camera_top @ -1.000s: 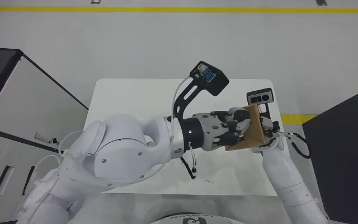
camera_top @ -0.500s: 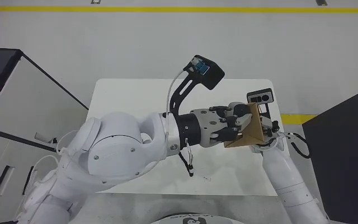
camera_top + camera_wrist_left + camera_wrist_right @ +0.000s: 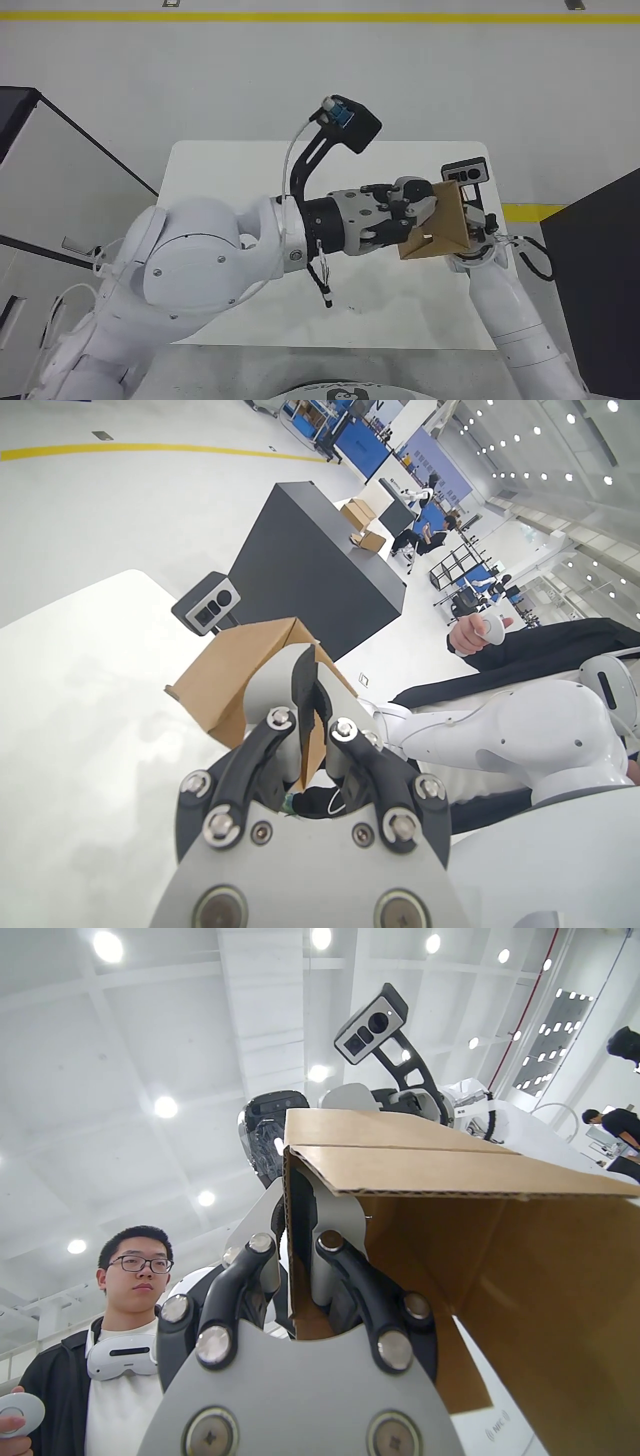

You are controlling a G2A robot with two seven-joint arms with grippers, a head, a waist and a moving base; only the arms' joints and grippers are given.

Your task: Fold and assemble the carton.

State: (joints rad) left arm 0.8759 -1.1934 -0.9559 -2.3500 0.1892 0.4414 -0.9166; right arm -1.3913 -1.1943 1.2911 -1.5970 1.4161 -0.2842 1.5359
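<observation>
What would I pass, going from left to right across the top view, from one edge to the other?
In order: dark-framed panel → left arm's wrist camera → left pincer → carton, gripped from the right side → right pincer → dark cabinet.

Plain brown carton (image 3: 437, 222); white table (image 3: 230, 170); yellow floor stripe (image 3: 300, 16); black cabinet (image 3: 310, 565); silver left gripper (image 3: 310, 674), black pads (image 3: 303, 680).

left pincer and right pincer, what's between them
Only the carton: in the top view the left pincer and right pincer are at opposite sides of it.
</observation>
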